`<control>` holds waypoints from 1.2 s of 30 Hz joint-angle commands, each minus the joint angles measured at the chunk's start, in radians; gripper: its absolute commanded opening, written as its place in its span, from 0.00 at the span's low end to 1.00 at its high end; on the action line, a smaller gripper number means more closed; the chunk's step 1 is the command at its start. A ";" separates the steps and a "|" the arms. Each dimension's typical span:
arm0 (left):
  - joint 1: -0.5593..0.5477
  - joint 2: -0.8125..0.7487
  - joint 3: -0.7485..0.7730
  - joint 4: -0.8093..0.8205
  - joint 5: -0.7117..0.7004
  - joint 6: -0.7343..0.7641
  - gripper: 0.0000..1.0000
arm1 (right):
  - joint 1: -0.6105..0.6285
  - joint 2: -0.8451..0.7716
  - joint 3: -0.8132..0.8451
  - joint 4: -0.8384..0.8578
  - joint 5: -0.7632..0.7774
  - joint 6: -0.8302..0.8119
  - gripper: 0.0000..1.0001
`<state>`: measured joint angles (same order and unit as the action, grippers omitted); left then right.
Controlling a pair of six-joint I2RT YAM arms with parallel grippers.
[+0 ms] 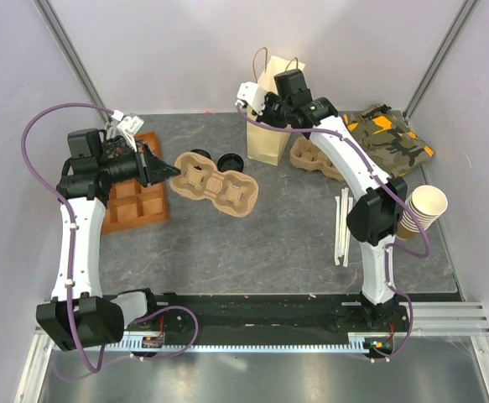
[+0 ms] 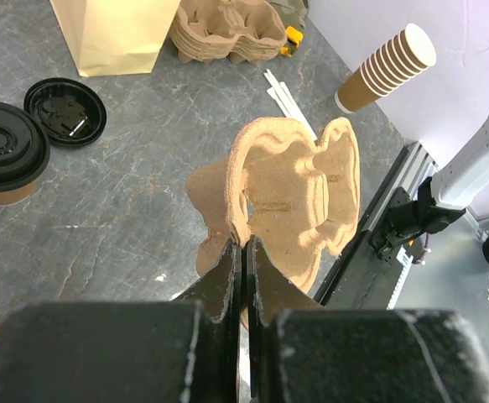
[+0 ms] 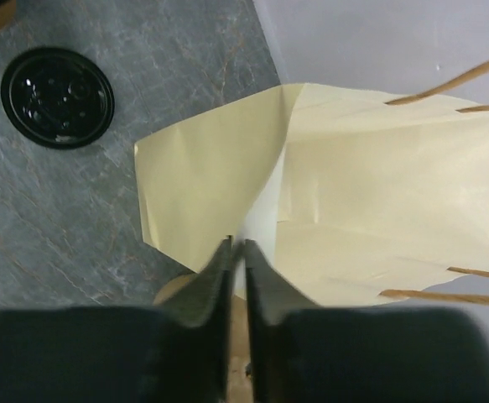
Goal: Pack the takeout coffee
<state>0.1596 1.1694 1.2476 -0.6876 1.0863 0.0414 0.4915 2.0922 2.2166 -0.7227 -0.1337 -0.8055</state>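
I have both arms committed, and the coffee itself has not been touched. My left gripper (image 2: 242, 245) is pinched tight on the rim of a pulp cup carrier (image 2: 294, 193). In the left wrist view the carrier stands tilted on edge, and I judge it is lifted off the table (image 1: 294, 243). My right gripper (image 3: 237, 247) is at the far side, with its jaws drawn together on the near right rim of the tan paper bag (image 3: 353, 193). The paper edge runs right in between them, so I read that as a grip on the bag's mouth.

The takeout coffee (image 2: 1, 155) stands upright on the table with its black lid on. It is just beyond the far edge of the carrier and left of the bag. A loose black lid (image 2: 65, 111) lies flat beside it, between it and the bag.

I take this as the preparing step: the bag is being held open and the carrier is ready, but nothing is packed yet. Next I need the bag's mouth pulled wide and kept steady. The carrier has to go either down flat to receive the cup or into the bag. That frees my left arm to take the cup by its body, not the lid. The bag is light and may tip or collapse if I tug its rim too hard.
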 commanded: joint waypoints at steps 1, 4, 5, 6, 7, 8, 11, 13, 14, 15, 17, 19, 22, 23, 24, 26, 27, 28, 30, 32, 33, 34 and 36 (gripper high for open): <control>0.011 0.018 0.059 0.037 0.060 -0.028 0.02 | 0.024 -0.090 -0.049 -0.023 -0.015 -0.049 0.03; 0.014 0.021 0.098 0.036 0.049 -0.029 0.02 | 0.047 -0.142 -0.052 -0.063 -0.021 -0.069 0.00; 0.017 0.022 0.117 0.036 0.046 -0.031 0.02 | 0.053 -0.159 -0.052 -0.087 -0.030 -0.070 0.00; 0.020 0.022 0.128 0.036 0.041 -0.031 0.02 | 0.071 -0.191 -0.054 -0.101 -0.029 -0.076 0.00; 0.023 0.022 0.137 0.037 0.043 -0.031 0.02 | 0.081 -0.208 -0.060 -0.113 -0.026 -0.080 0.00; 0.034 0.024 0.159 0.037 0.047 -0.032 0.02 | 0.099 -0.225 -0.064 -0.139 -0.020 -0.081 0.00; 0.064 0.041 0.217 0.040 0.078 -0.058 0.02 | 0.124 -0.291 -0.097 -0.182 -0.009 -0.081 0.00; 0.093 0.052 0.265 0.040 0.119 -0.075 0.02 | 0.145 -0.337 -0.132 -0.205 0.016 -0.070 0.00; 0.101 0.055 0.276 0.043 0.130 -0.081 0.02 | 0.153 -0.351 -0.144 -0.214 0.019 -0.067 0.00; 0.107 0.053 0.283 0.054 0.139 -0.087 0.02 | 0.157 -0.380 -0.168 -0.222 0.022 -0.060 0.00; 0.127 0.049 0.303 0.054 0.155 -0.086 0.02 | 0.162 -0.411 -0.195 -0.242 0.023 -0.049 0.00; 0.158 0.042 0.317 0.053 0.181 -0.089 0.02 | 0.167 -0.458 -0.230 -0.270 0.016 -0.028 0.00; 0.201 0.042 0.332 0.043 0.236 -0.097 0.02 | 0.193 -0.532 -0.288 -0.296 0.003 0.002 0.00; 0.207 0.044 0.334 0.043 0.242 -0.100 0.02 | 0.209 -0.564 -0.305 -0.293 0.006 0.005 0.00; 0.210 0.047 0.328 0.042 0.242 -0.101 0.02 | 0.217 -0.573 -0.337 -0.288 0.012 0.009 0.00; 0.212 0.053 0.326 0.043 0.257 -0.098 0.02 | 0.222 -0.572 -0.347 -0.268 0.028 0.034 0.18; 0.212 0.058 0.325 0.046 0.256 -0.109 0.02 | 0.222 -0.563 -0.333 -0.265 0.032 0.038 0.28; 0.212 0.062 0.325 0.057 0.258 -0.116 0.02 | 0.220 -0.552 -0.319 -0.253 0.048 0.042 0.39; 0.212 0.062 0.311 0.063 0.256 -0.130 0.02 | 0.222 -0.508 -0.293 -0.195 0.077 0.054 0.62; 0.212 0.050 0.287 0.112 0.256 -0.161 0.02 | 0.217 -0.454 -0.279 -0.152 0.103 0.040 0.70; 0.213 0.047 0.261 0.129 0.253 -0.194 0.02 | 0.214 -0.431 -0.267 -0.124 0.106 0.035 0.71; 0.213 0.036 0.251 0.152 0.253 -0.205 0.02 | 0.202 -0.405 -0.249 -0.118 0.106 0.031 0.72; 0.224 0.033 0.237 0.157 0.254 -0.210 0.02 | 0.182 -0.327 -0.163 -0.115 0.088 0.026 0.72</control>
<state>0.3672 1.2247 1.5124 -0.6079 1.2964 -0.0887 0.7052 1.6478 1.9381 -0.9279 -0.0708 -0.7815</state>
